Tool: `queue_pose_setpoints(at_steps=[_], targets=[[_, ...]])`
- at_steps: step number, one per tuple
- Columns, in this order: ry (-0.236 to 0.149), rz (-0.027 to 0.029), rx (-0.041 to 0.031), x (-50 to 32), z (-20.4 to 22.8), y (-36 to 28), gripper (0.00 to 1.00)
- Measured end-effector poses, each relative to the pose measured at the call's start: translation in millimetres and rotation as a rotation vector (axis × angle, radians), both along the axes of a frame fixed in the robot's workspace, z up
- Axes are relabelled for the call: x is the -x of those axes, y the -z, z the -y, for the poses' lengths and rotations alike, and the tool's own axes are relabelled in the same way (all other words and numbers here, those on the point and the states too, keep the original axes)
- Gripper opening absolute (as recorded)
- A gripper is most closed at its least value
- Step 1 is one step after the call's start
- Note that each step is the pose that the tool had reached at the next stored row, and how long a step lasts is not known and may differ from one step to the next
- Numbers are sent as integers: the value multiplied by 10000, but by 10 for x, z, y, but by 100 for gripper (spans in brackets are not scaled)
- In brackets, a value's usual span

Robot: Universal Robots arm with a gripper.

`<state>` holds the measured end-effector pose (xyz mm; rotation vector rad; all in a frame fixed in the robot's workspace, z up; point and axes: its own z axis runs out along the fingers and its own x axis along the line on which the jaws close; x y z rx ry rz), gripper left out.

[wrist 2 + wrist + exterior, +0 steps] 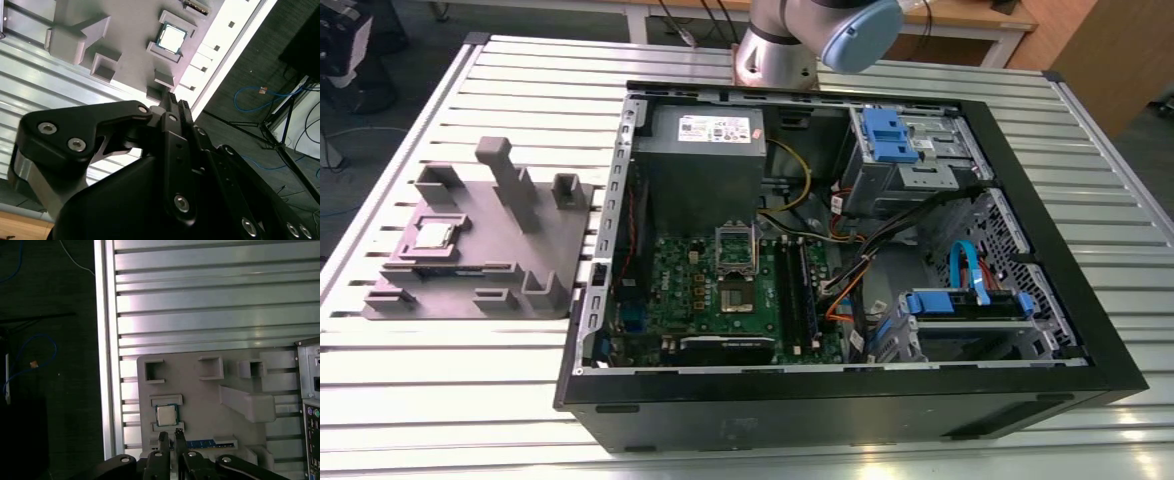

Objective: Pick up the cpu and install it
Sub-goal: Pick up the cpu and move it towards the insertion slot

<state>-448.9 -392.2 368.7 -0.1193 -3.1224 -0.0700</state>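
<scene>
Gripper (171, 434): in both wrist views the two fingers are drawn close together, with only a narrow slit between the tips and nothing clamped in it. The picture edge cuts off the gripper body and linkages. In the second wrist view (175, 100) the fingers are seen edge-on, one largely covering the other.

Cpu (166, 415): it lies flat, silver top up, in a shallow square recess of the grey fixture (200, 400). It sits just beyond the fingertips and is apart from them, with no contact. The second wrist view shows the same seating (172, 37).

Fixture: it rests on the slatted metal table (200, 315). The gripper hides its near edge in the first wrist view.

Exterior view: the fixture stands on the exterior view's left of the open computer case (854, 405), just beside it. The cpu (438, 235) is well apart from the socket (736, 285) on the green board. Socket detail is too small to resolve. The arm (801, 40) is cut off at the picture edge behind the case.
</scene>
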Motion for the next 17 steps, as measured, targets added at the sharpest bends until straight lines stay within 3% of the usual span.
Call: queue_pose_setpoints(at_steps=[1,3,4,9,12,13,17], targets=[[0,0,0,0,0,0,16],[0,0,0,0,0,0,29],[0,0,0,1,0,0,29],[0,0,0,1,0,0,53],[-8,0,0,2,-1,0,58],[-62,1,0,2,-1,3,65],[-609,1,0,4,-1,24,65]])
